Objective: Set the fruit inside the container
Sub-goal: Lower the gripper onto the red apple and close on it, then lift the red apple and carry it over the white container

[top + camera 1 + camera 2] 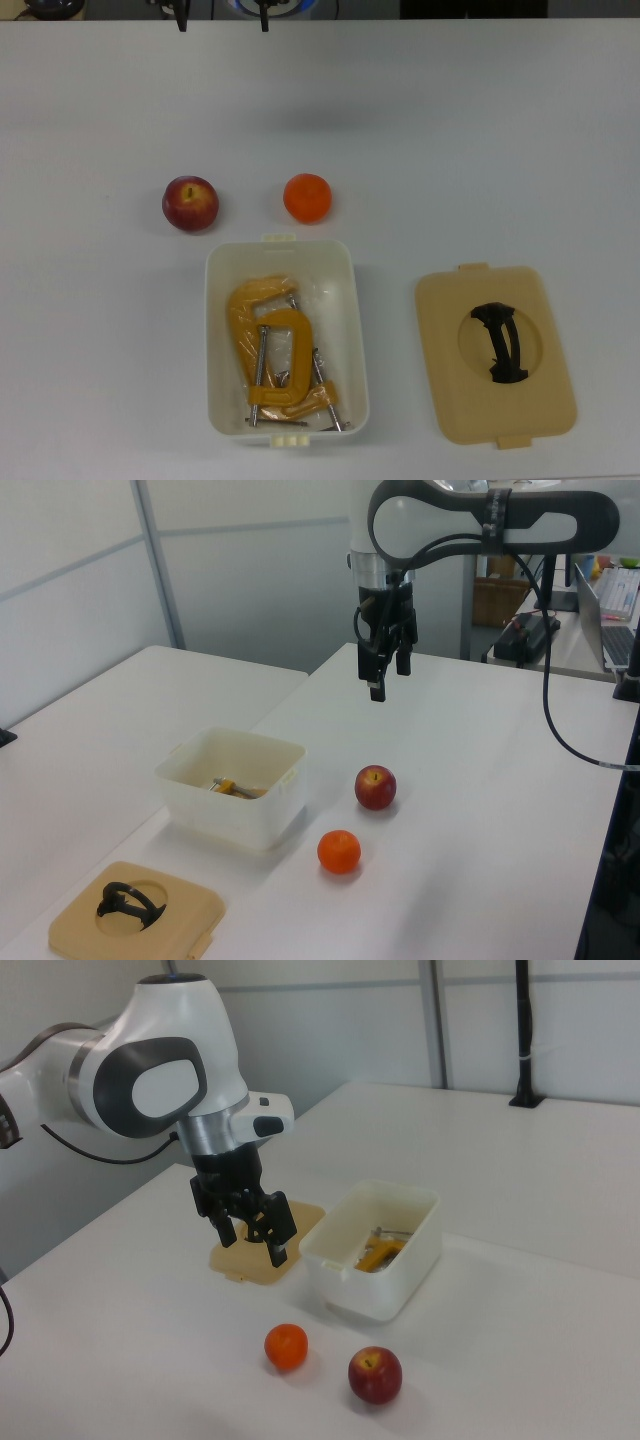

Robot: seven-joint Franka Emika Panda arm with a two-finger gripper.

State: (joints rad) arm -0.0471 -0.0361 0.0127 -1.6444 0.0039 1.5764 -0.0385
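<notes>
Apple [375, 1374] and orange [286, 1347] loose on tabletop [520, 1160] beside clamp-filled container [372, 1250], awaiting pickup; end effector [257, 1239] raised, released, grasping nothing.

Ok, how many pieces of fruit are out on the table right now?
2. A red apple and an orange sit apart on the white table, just outside one short end of the white tub. No fruit shows inside the tub.
</notes>
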